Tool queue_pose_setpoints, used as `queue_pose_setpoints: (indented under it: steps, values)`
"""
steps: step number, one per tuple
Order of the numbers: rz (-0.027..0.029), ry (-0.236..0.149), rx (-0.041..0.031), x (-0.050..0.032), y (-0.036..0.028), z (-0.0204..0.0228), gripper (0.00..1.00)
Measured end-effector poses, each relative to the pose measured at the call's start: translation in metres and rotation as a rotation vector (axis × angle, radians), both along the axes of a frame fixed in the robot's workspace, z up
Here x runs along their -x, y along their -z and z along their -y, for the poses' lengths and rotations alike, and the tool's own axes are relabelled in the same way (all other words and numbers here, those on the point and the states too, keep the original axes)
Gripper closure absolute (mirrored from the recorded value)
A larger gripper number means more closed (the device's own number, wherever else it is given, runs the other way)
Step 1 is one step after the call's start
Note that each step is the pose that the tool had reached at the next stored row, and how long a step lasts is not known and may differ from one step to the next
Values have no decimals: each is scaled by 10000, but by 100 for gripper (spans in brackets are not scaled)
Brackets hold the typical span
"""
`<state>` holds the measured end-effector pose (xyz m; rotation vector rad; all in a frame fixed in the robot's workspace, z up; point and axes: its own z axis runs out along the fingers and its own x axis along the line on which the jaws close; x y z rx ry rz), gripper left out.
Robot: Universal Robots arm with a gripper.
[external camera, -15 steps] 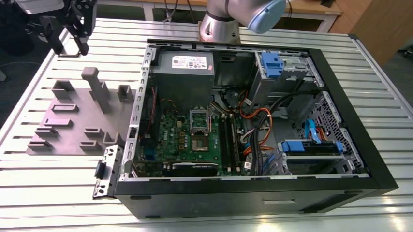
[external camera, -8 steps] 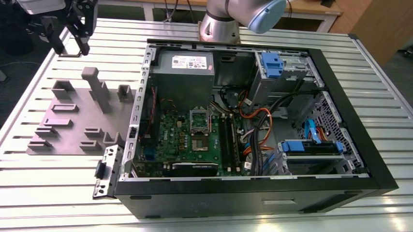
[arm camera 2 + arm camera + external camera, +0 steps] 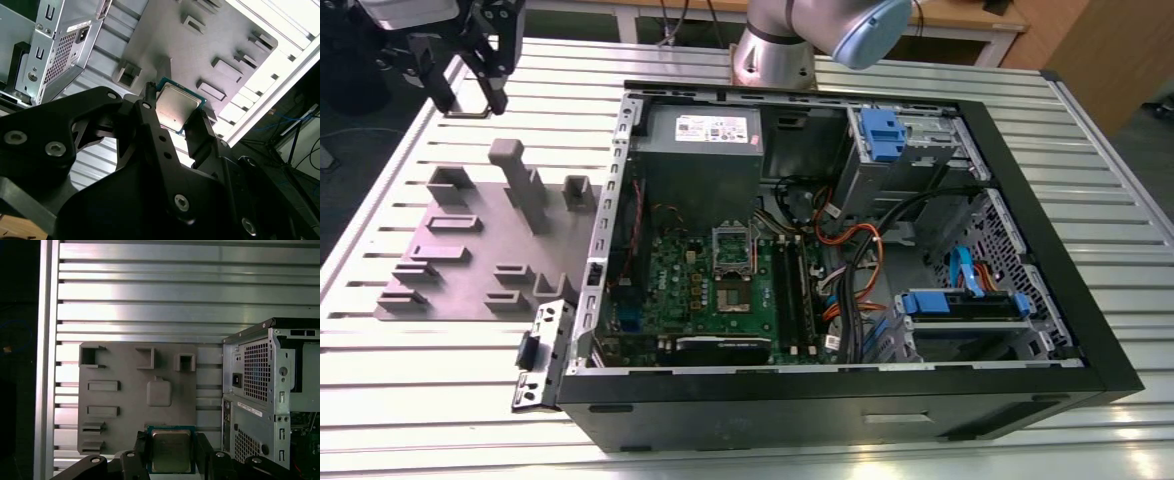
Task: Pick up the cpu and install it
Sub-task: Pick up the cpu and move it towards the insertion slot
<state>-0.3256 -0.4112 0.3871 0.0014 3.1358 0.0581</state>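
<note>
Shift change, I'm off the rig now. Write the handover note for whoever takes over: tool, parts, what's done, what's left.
Tool: shut on the cpu, held by its edges between the fingers, as seen in both wrist views.
Position: toward the exterior view's left, away from the computer case, above the table just past the grey fixture plate.
Case: lying open, with the motherboard socket exposed.
Done: cpu picked up and clear of the plate.
Left: the install. The cpu is not yet at the socket.
</note>
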Motion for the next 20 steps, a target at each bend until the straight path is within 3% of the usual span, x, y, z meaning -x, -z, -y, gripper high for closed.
queue_pose_setpoints:
  steps: [20]
  values:
    - [1,0,-1,-39,1,0,53]
